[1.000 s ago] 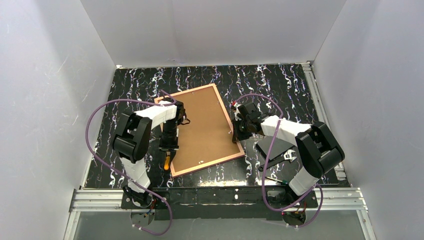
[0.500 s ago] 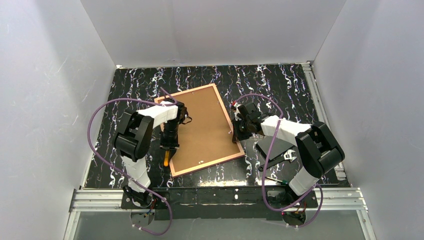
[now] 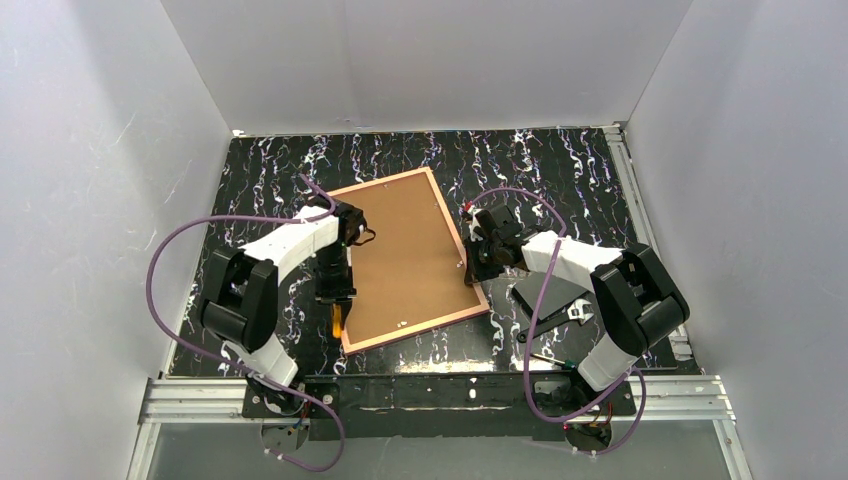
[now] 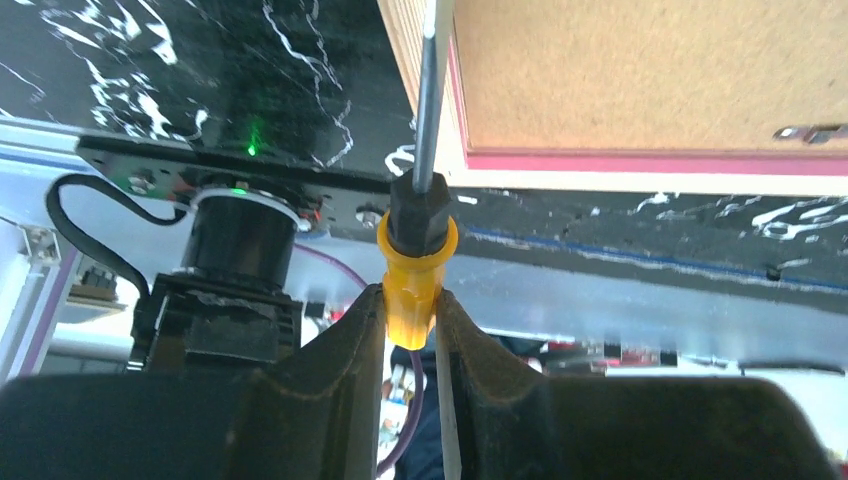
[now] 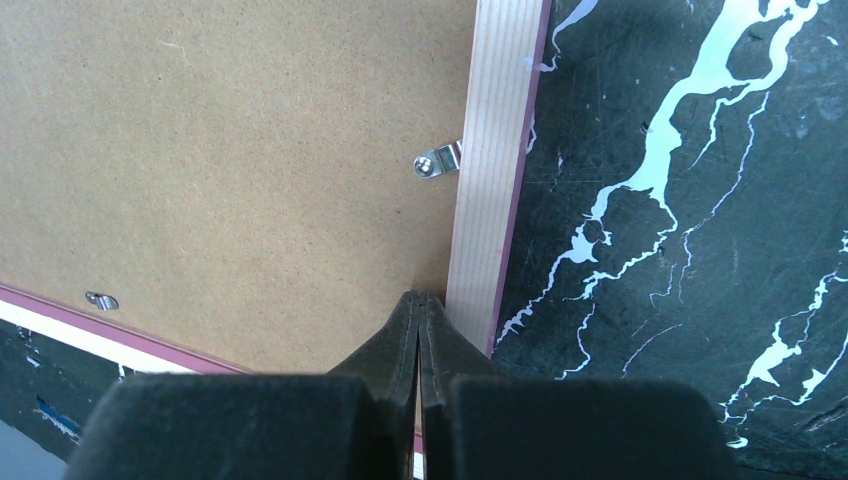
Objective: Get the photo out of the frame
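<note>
The frame (image 3: 415, 335), thin and pink, lies face down on the black marbled table with its brown backing board (image 3: 405, 255) up. The photo is hidden under that board. My left gripper (image 3: 335, 300) is shut on an orange-handled screwdriver (image 4: 415, 270). The tool's shaft (image 4: 428, 100) runs along the frame's left rail near its front corner (image 4: 460, 160). My right gripper (image 5: 418, 297) is shut and empty, its tips resting on the board just inside the right rail (image 5: 497, 180). A metal retaining clip (image 5: 437, 162) sits ahead of it and another clip (image 5: 100, 299) is by the near rail.
Black parts and a wrench (image 3: 572, 315) lie right of the frame, with a green-handled tool (image 3: 552, 360) near the front edge. White walls enclose the table on three sides. An aluminium rail (image 3: 440, 395) runs along the near edge by the arm bases.
My left arm's elbow has swung out to the left, while its gripper and screwdriver stay at the frame's left edge. The right arm has not moved.
</note>
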You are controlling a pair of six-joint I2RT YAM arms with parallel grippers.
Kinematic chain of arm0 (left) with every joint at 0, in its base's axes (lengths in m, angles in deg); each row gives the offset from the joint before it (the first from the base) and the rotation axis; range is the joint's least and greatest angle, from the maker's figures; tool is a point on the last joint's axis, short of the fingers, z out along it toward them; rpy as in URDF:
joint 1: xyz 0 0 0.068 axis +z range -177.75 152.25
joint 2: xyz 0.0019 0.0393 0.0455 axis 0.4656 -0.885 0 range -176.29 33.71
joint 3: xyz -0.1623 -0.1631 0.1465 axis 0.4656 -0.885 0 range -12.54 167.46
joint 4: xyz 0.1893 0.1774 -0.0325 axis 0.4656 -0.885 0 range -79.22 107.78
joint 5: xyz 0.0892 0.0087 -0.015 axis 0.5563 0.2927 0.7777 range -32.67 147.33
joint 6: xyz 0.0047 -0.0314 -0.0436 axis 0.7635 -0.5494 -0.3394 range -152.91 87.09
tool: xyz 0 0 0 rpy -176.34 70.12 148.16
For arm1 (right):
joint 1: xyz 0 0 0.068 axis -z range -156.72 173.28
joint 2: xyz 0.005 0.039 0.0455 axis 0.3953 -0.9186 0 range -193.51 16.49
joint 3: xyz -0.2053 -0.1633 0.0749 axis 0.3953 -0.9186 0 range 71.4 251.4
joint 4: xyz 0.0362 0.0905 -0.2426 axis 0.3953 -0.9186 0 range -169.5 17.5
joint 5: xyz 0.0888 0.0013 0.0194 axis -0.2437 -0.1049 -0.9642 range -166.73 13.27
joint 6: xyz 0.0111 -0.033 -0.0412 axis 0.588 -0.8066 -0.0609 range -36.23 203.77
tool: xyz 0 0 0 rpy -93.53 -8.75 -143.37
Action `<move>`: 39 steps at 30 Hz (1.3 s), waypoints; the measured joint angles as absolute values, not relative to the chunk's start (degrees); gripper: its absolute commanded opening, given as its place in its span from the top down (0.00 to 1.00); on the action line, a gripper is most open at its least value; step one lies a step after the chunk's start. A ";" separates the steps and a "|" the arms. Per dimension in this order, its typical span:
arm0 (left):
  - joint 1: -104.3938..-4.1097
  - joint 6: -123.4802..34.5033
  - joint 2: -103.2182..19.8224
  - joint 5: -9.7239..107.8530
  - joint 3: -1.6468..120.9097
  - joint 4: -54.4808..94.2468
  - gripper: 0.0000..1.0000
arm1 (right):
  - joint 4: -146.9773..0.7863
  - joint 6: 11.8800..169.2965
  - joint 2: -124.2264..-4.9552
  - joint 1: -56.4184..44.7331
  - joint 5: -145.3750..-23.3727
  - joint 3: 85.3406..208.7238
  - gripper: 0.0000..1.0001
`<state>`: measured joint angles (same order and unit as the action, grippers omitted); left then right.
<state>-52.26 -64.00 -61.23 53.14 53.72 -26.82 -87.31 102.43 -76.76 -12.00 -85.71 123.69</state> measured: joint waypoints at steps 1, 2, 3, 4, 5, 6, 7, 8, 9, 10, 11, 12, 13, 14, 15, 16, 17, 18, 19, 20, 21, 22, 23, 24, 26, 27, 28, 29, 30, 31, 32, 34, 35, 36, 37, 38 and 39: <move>-52.26 -63.74 -61.42 52.11 53.50 -27.15 1.00 | -87.31 102.43 -76.76 -12.03 -85.71 123.69 0.99; -52.26 -63.39 -61.90 51.22 53.46 -27.74 1.00 | -87.31 102.43 -76.76 -12.03 -85.71 123.69 0.99; -52.26 -62.91 -62.54 50.36 53.48 -28.15 1.00 | -87.31 102.41 -76.76 -12.05 -85.71 123.69 0.99; -52.26 -62.43 -63.35 49.71 53.52 -28.44 1.00 | -87.31 102.41 -76.72 -12.07 -85.71 123.69 0.99; -52.26 -61.81 -64.44 48.88 53.68 -28.94 1.00 | -87.31 102.41 -76.72 -12.07 -85.71 123.69 0.99; -52.26 -61.38 -65.27 48.48 53.74 -29.07 1.00 | -87.31 102.38 -76.70 -12.09 -85.71 123.69 0.99; -52.26 -60.94 -66.08 48.09 53.79 -29.03 1.00 | -87.31 102.34 -76.65 -12.11 -85.71 123.67 0.99; -52.26 -60.28 -66.65 47.59 53.83 -28.83 1.00 | -87.29 102.23 -76.59 -12.13 -85.71 123.65 0.99; -52.26 -60.04 -66.67 47.44 53.83 -28.70 1.00 | -87.29 102.10 -76.50 -12.16 -85.68 123.56 0.99; -52.29 -59.69 -66.60 47.17 53.83 -28.28 1.00 | -87.29 102.01 -76.33 -12.20 -85.71 123.41 0.99; -52.51 -59.48 -66.56 47.13 53.83 -27.54 1.00 | -87.33 101.95 -76.17 -12.24 -85.71 123.28 0.99; -52.79 -59.28 -66.56 47.37 53.83 -26.25 1.00 | -87.40 101.86 -75.89 -12.35 -85.66 123.12 0.99; -53.36 -59.08 -66.58 47.74 53.90 -24.74 1.00 | -87.53 101.82 -75.69 -12.40 -85.62 123.01 0.99; -54.32 -59.00 -66.71 48.31 54.22 -23.39 1.00 | -87.61 101.79 -75.45 -12.44 -85.53 122.93 0.99; -55.74 -58.86 -67.15 49.05 55.14 -22.43 0.95 | -87.68 101.79 -75.17 -12.48 -85.38 122.82 0.99; -57.51 -58.47 -67.96 49.91 56.58 -21.16 0.89 | -87.61 101.79 -74.69 -12.48 -85.27 122.49 0.99; -59.48 -57.92 -68.99 50.65 58.03 -19.41 0.85 | -87.68 101.79 -74.05 -12.48 -84.98 122.05 0.99; -60.94 -57.27 -69.90 51.26 58.99 -17.33 0.82 | -87.81 101.79 -73.42 -12.48 -84.83 121.66 0.99; -62.52 -56.37 -71.13 52.13 59.99 -14.82 0.78 | -87.83 101.79 -72.41 -12.48 -84.48 121.02 0.99; -63.94 -55.50 -72.42 52.72 60.72 -12.28 0.75 | -88.03 101.82 -71.23 -12.48 -84.18 120.41 0.99; -64.96 -54.62 -73.75 52.97 61.13 -10.16 0.70 | -88.31 101.84 -69.92 -12.48 -83.91 119.93 0.99; -65.47 -53.99 -74.76 53.29 61.24 -8.68 0.65 | -88.58 101.82 -68.50 -12.48 -83.65 119.52 0.99; -65.75 -53.16 -75.87 53.82 61.28 -7.13 0.60 | -88.82 101.82 -67.21 -12.48 -83.37 119.21 0.99; -65.79 -52.79 -76.68 53.86 61.35 -6.41 0.56 | -89.03 101.84 -66.25 -12.48 -83.19 119.08 0.99; -65.86 -52.00 -76.16 53.88 61.00 -5.79 0.49 | -89.06 101.86 -64.11 -12.48 -82.73 118.73 0.99; -65.88 -51.69 -75.70 53.99 60.56 -5.33 0.46 | -89.03 101.86 -63.23 -12.48 -82.62 118.49 0.99; -65.88 -51.52 -75.00 54.10 59.78 -4.50 0.44 | -89.17 101.90 -62.58 -12.48 -82.45 118.36 0.99; -65.88 -51.41 -74.04 54.23 58.81 -3.61 0.42 | -89.32 101.95 -62.23 -12.48 -82.40 118.34 0.99; -65.86 -51.30 -72.88 54.45 57.63 -2.60 0.38 | -89.41 101.99 -61.88 -12.48 -82.30 118.31 0.99; -65.86 -51.28 -71.63 54.80 56.41 -1.60 0.31 | -89.49 102.04 -61.68 -12.48 -82.21 118.31 0.99; -65.86 -51.32 -70.34 55.24 55.14 -0.61 0.25 | -89.58 102.06 -61.57 -12.48 -82.10 118.31 0.99; -65.90 -51.54 -68.16 56.07 52.87 1.16 0.18 | -89.93 102.08 -61.35 -12.48 -81.97 118.25 0.99; -65.97 -51.78 -67.09 56.64 51.71 2.12 0.16 | -90.13 102.10 -61.20 -12.48 -81.88 118.14 0.99; -66.21 -52.18 -65.86 57.51 50.40 3.17 0.16 | -90.43 102.12 -60.96 -12.48 -81.81 117.96 0.99; -66.49 -52.46 -64.68 58.39 49.15 4.15 0.16 | -90.76 102.17 -60.63 -12.48 -81.81 117.70 0.99; -66.84 -52.66 -63.76 59.13 48.13 5.11 0.18 | -91.13 102.25 -60.28 -12.48 -81.79 117.51 0.99; -67.32 -52.88 -62.74 60.00 46.95 6.32 0.20 | -91.70 102.30 -59.80 -12.48 -81.81 117.33 0.99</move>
<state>-67.32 -52.88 -62.74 60.00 46.95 6.32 -91.70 102.30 -59.80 -12.48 -81.81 117.33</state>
